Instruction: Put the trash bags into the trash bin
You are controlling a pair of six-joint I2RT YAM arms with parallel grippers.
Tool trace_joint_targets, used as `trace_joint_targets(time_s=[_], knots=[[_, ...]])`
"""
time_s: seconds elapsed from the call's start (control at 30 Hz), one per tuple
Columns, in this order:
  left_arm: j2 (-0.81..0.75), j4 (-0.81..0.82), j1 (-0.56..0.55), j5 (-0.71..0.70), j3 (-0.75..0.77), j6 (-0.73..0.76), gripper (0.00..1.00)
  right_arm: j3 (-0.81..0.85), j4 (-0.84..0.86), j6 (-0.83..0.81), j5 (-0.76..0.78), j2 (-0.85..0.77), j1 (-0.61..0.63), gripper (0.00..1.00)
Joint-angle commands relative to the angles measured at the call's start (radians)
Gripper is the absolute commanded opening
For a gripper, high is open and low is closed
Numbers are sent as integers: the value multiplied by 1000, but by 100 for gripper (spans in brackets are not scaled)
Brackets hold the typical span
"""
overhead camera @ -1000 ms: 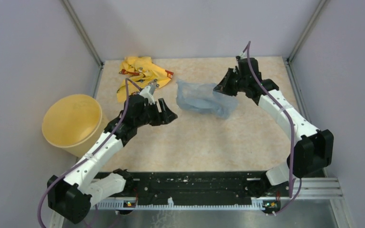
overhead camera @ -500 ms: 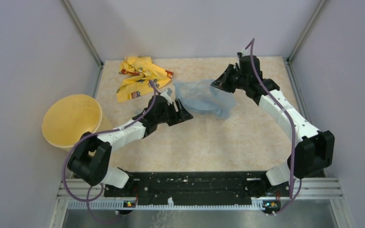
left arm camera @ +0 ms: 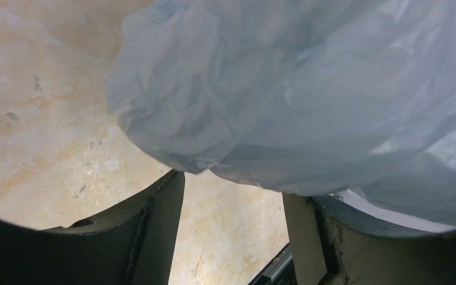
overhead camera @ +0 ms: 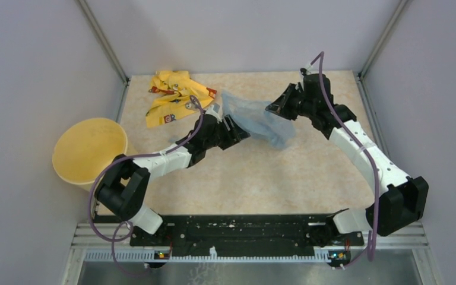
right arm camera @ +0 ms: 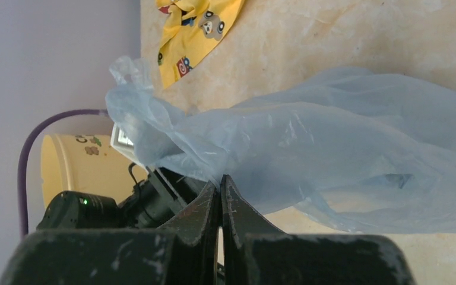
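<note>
Regrasp in progress: the right gripper is pinching the trash bag, fingers pressed flat together on the thin film, and is holding it slack over the worktop near the far edge, roughly mid-width. The left gripper is sitting at the bag's left end with its fingers spread. In the wrist view the film is bulging down to the fingertips, but I cannot tell whether it is properly between the pads. To do this step well, the left arm should be pushing slightly further in so the jaws are closing on the bunched fold, not on one loose layer that slips out. The right should be keeping its pinch and a little tension meanwhile. The left should also be staying off the yellow cloth (crumpled near the far left corner, near the bag's left end). The trash bin is standing at the left edge, well apart from the bag, mouth tipped toward the worktop, so the wide film is needing gathering before the carry. Against the earlier frame, the left arm is now stretched toward the bag instead of folded mid-worktop, its jaws are narrowing, the right pinch is staying unchanged, and the bag is lying a touch nearer the cloth.
</note>
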Motion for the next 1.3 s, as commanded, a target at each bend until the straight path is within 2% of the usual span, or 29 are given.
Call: trace_joint_targets(time_s=[0.0, 0.13, 0.37, 0.6, 0.67, 0.77, 0.8, 0.9, 1.1, 1.27], knots=[[42, 31, -10, -89, 86, -13, 69, -16, 17, 7, 17, -54, 47, 0], [80, 30, -10, -132, 126, -22, 68, -8, 5, 16, 35, -67, 100, 0], [144, 23, -9, -186, 174, -11, 59, 8, -9, 37, 24, -93, 127, 0], [221, 45, -6, -182, 236, 43, 35, 46, -73, 4, 19, -104, 128, 0], [236, 42, 2, -151, 256, 79, 24, 44, -102, -20, 16, -110, 116, 0], [221, 29, 21, -127, 239, 125, 2, 12, -131, -56, -25, -136, 23, 0], [210, 14, 31, -125, 227, 141, 0, 0, -149, -76, -30, -146, -11, 0], [171, -22, 84, -105, 179, 176, 0, 6, -245, -159, 67, -167, -69, 0], [94, -134, 201, -99, 123, 244, 0, -3, -369, -260, 363, -194, -111, 0], [55, -243, 244, -124, 119, 289, 0, 13, -406, -294, 475, -203, -159, 0]])
